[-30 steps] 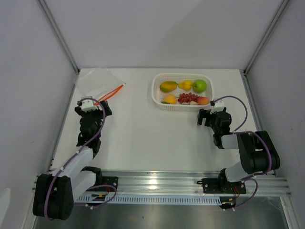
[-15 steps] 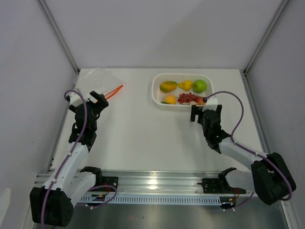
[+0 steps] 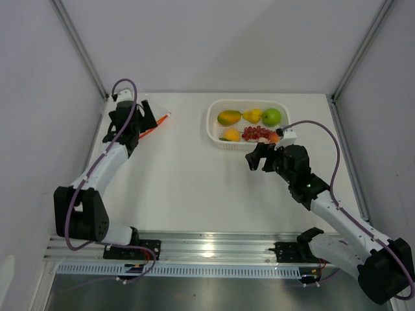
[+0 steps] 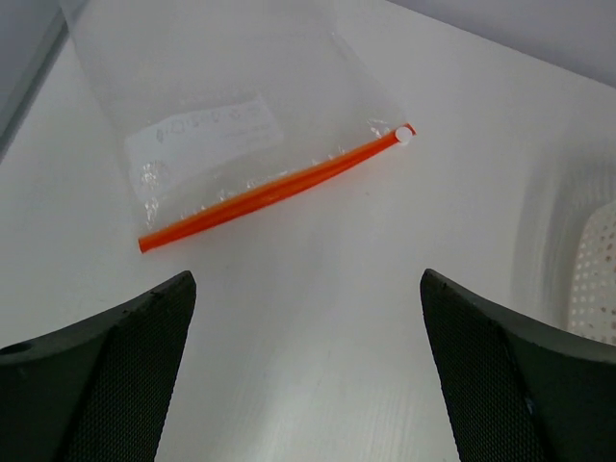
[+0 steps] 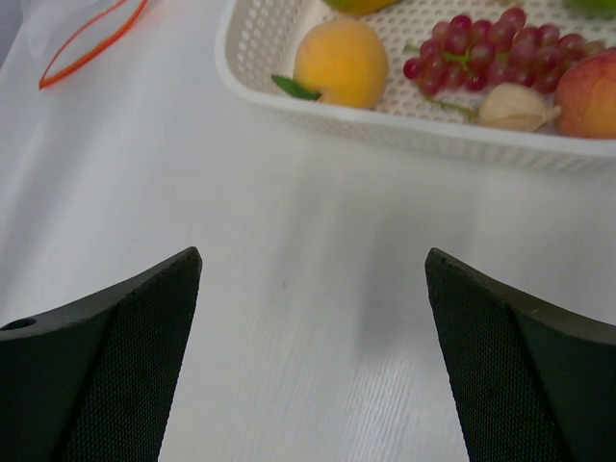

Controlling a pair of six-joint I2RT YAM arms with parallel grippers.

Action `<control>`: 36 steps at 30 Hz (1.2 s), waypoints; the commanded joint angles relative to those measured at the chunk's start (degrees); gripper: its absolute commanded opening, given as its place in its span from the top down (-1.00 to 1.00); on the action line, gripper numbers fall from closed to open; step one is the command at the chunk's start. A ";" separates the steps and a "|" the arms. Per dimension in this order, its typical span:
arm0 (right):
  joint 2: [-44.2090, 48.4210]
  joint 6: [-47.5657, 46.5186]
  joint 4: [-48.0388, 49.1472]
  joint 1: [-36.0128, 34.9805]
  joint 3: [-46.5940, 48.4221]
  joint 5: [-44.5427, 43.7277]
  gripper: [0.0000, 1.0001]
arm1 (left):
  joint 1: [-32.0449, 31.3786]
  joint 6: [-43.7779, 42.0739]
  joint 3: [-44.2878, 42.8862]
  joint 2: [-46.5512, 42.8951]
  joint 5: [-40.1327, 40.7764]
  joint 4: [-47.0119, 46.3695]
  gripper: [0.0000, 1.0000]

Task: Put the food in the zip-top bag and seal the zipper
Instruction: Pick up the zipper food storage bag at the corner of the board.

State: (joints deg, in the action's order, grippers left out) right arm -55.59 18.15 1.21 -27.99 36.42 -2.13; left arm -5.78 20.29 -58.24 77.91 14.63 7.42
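The clear zip-top bag (image 4: pixel 207 111) lies flat at the table's far left, its red-orange zipper (image 4: pixel 274 190) along the near edge. My left gripper (image 4: pixel 306 281) hovers open just short of the zipper, with nothing between its fingers. From above, the left gripper (image 3: pixel 137 120) covers most of the bag, and only the zipper (image 3: pixel 161 120) shows. The food sits in a white basket (image 3: pixel 214 129): mango (image 3: pixel 229 117), green apple (image 3: pixel 272 116), grapes (image 3: pixel 257 133) and peach (image 5: pixel 342 63). My right gripper (image 5: pixel 313 258) stands open and empty in front of the basket, the same right gripper (image 3: pixel 256 157) seen from above.
White walls with metal corner posts close in the table on three sides. The basket's near rim (image 5: pixel 404 130) lies just beyond the right fingertips. A pale small piece (image 5: pixel 517 106) lies beside the grapes. The arms' mounting rail (image 3: pixel 214 249) runs along the near edge.
The left arm has stretched forward to the bag at the far left. The right arm has extended and swung left along the basket's front. Both grippers stayed open.
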 commanded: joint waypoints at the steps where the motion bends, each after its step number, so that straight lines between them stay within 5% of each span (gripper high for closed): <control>1: 2.06 2.24 -5.78 -0.49 1.02 4.33 -0.99 | -1.24 -9.20 -7.32 6.28 5.39 6.46 -0.97; 9: 9.88 1.80 -7.98 -1.10 -1.79 7.92 -0.99 | -4.15 -27.75 -10.14 19.55 20.42 -2.75 -0.93; 19: 19.46 0.83 -11.93 -1.19 -3.20 9.07 -0.99 | -5.47 -53.49 -8.72 29.66 21.76 -24.73 -0.89; 36: 23.07 1.80 -11.85 -1.28 -5.75 11.09 -0.99 | -4.94 -63.18 -19.18 42.49 15.08 -20.79 -0.82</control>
State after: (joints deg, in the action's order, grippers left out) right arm -32.67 19.53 -11.92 -28.93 30.87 8.10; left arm -11.09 -40.27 -72.99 118.87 31.29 -13.45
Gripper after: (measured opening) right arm 0.993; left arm 0.913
